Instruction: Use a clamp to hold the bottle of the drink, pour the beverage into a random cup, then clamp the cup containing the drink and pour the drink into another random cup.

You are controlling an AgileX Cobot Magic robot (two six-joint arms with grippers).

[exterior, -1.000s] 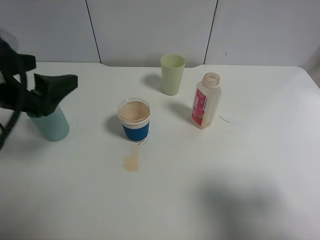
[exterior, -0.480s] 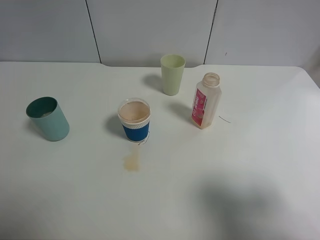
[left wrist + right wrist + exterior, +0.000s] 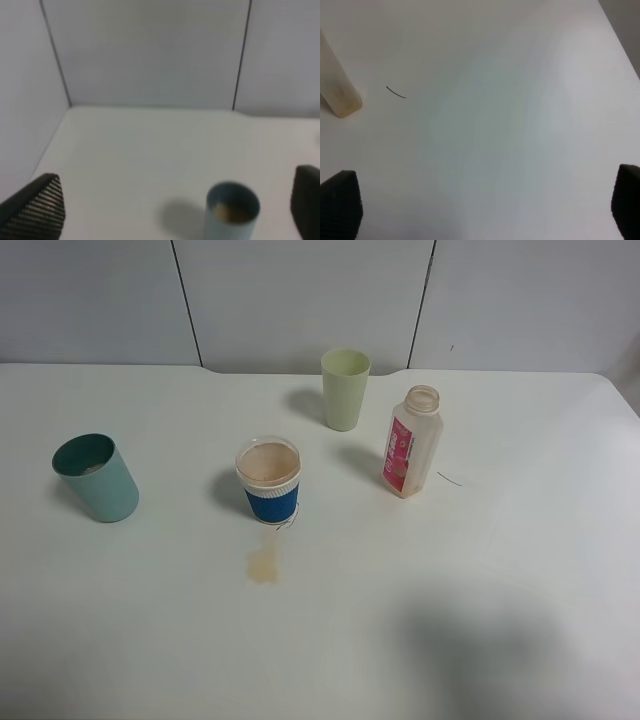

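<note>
Both pours look done: the teal cup (image 3: 96, 478) stands upright at the tabletop's (image 3: 480, 590) left, drink inside, bottle (image 3: 411, 441) right of centre. Left tool (image 3: 175, 210) and right tool (image 3: 485, 205) hang released and empty — lift them straight clear, away from the cups.

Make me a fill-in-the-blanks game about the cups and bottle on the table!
1. The cup nearest the bottle is light ____.
2. The brown spill lies in front of the cup with the ____ sleeve.
3. The bottle has no ____ on top.
4. There are ____ cups on the table.

Answers: green; blue; cap; three
</note>
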